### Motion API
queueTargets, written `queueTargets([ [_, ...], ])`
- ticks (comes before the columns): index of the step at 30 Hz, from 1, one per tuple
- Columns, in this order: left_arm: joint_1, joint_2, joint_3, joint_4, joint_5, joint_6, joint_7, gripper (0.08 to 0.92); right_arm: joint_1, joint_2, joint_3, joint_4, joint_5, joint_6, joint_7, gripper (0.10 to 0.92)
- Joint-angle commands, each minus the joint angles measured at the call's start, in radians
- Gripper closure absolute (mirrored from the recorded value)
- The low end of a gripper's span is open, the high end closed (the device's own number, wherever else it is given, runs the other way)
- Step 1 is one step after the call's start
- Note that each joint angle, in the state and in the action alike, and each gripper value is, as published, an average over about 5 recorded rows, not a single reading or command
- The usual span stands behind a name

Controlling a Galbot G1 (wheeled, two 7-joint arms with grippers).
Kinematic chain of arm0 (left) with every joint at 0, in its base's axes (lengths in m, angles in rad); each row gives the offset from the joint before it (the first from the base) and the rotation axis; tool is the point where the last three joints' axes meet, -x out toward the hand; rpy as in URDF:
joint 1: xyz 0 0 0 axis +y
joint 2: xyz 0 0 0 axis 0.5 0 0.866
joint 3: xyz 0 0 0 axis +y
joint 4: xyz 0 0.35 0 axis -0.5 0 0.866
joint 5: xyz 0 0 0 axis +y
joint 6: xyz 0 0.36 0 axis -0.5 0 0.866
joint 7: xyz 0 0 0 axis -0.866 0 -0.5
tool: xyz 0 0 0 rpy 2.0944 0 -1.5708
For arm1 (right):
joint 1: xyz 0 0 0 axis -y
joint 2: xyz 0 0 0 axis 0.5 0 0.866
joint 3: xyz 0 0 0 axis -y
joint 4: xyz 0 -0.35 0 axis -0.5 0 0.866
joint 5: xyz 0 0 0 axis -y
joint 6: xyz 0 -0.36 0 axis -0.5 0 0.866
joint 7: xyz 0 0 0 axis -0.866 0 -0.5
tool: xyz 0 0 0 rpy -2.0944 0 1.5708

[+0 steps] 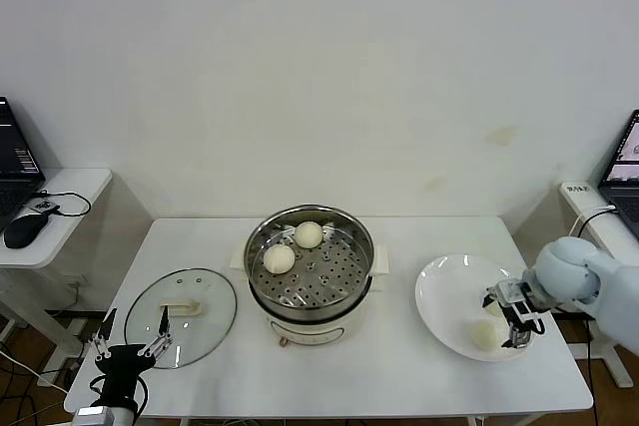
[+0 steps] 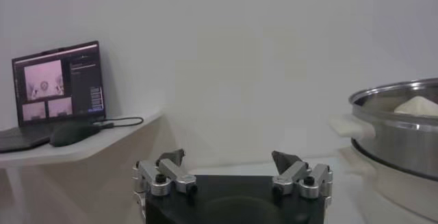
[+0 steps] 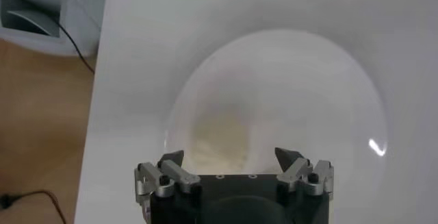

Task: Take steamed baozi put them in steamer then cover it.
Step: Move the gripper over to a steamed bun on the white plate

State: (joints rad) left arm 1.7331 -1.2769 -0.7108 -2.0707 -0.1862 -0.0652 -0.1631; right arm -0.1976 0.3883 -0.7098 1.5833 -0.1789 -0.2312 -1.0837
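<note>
At lower right, the open right gripper point(image 1: 516, 329) hovers over a baozi point(image 1: 486, 335) on the plate point(image 1: 444, 296), two already in the central steamer point(image 1: 344, 276); a skewed descent could squash or roll it away, while the open left gripper point(image 1: 130, 346) idles beside the cover point(image 1: 205, 296).

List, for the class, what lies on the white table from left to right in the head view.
Glass lid → steamer holding two baozi → white plate, with the open right pincer over its baozi.

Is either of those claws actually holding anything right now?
No. The right gripper hangs open over a bun on the plate, not gripping it. The left gripper waits open near the lid.
</note>
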Motion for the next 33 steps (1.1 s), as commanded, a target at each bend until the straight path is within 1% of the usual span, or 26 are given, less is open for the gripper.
queueTargets([
  [1, 0.000, 0.000, 0.000, 0.002, 0.000, 0.000, 0.000, 0.177, -0.080, 0.015, 0.056, -0.035, -0.033, 0.004, 0.004, 0.202],
  [12, 0.001, 0.003, -0.007, 0.008, -0.002, -0.002, 0.000, 0.177, -0.095, 0.055, 0.073, -0.079, -0.029, -0.018, 0.009, 0.203],
  [16, 0.001, 0.001, -0.006, 0.007, -0.001, -0.002, 0.000, 0.177, -0.097, 0.058, 0.074, -0.083, -0.025, -0.023, 0.009, 0.217],
  [33, 0.001, -0.002, -0.005, 0.004, 0.000, -0.001, -0.001, 0.177, -0.096, 0.081, 0.079, -0.102, -0.018, -0.044, 0.007, 0.411],
])
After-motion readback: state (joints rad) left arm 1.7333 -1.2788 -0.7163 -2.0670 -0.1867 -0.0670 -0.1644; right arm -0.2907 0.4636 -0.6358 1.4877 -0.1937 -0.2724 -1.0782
